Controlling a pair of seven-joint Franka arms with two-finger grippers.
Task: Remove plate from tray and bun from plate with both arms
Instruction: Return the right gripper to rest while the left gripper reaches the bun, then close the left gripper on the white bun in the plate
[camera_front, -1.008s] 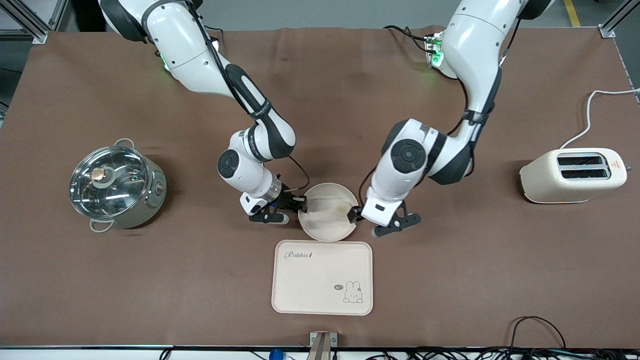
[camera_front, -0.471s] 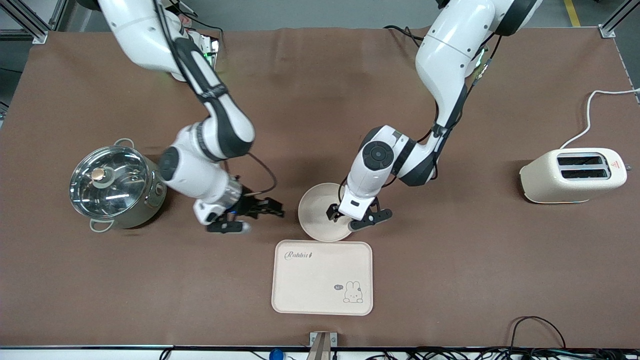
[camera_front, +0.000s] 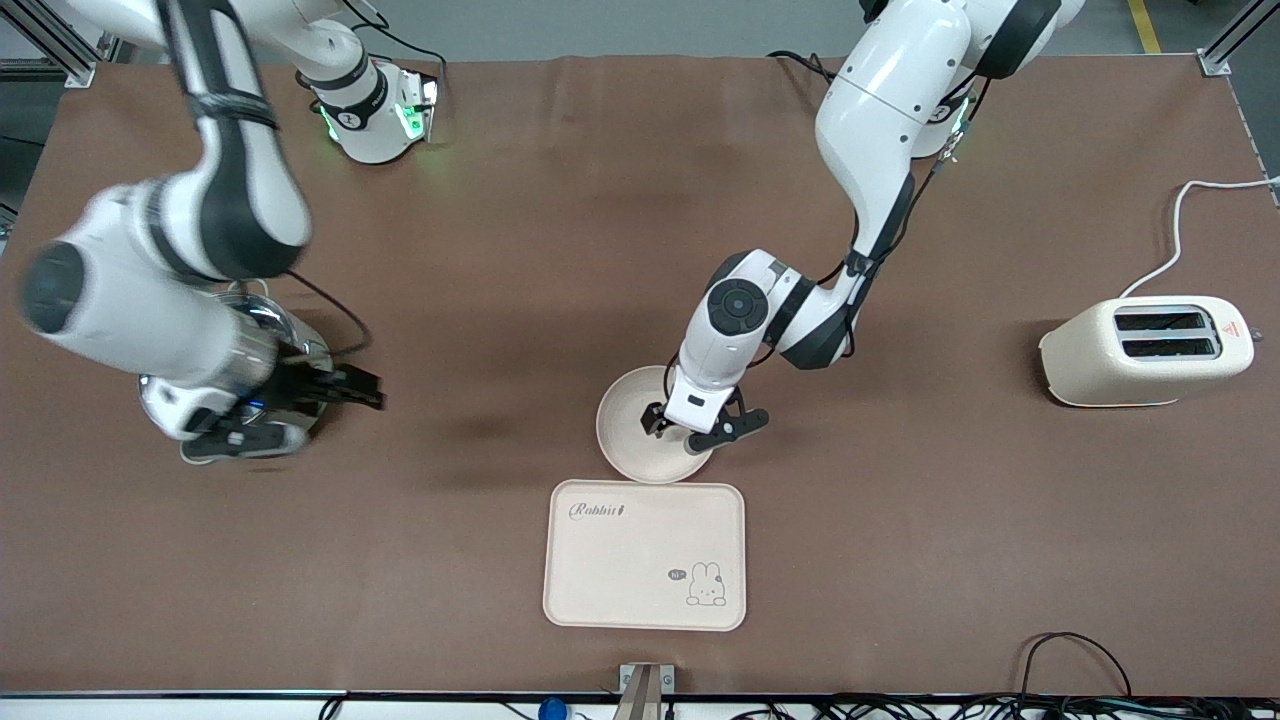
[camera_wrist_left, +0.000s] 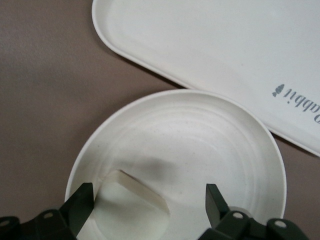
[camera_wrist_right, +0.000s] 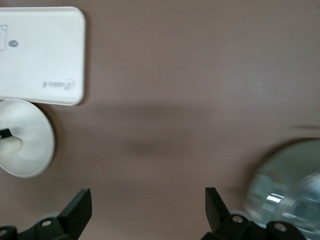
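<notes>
The round cream plate (camera_front: 622, 432) lies on the brown table, just farther from the front camera than the rabbit tray (camera_front: 645, 555). My left gripper (camera_front: 695, 428) is low over the plate, toward its left-arm side. In the left wrist view the left gripper (camera_wrist_left: 147, 200) is open, and its fingers (camera_wrist_left: 80, 202) straddle the pale cream bun (camera_wrist_left: 132, 207) lying in the plate (camera_wrist_left: 200, 140). The bun lies close to one finger. In the front view my hand hides the bun. My right gripper (camera_front: 362, 390) is open and empty beside the steel pot (camera_front: 305, 350); it shows over bare table in the right wrist view (camera_wrist_right: 148, 207).
The steel pot with a glass lid stands toward the right arm's end of the table, also in the right wrist view (camera_wrist_right: 290, 195). A cream toaster (camera_front: 1145, 350) with a white cord stands toward the left arm's end. The tray's rim (camera_wrist_left: 150, 60) lies close beside the plate.
My right arm has swung away from the plate's rim toward the pot. My left gripper has moved from the plate's rim to over its inside.
</notes>
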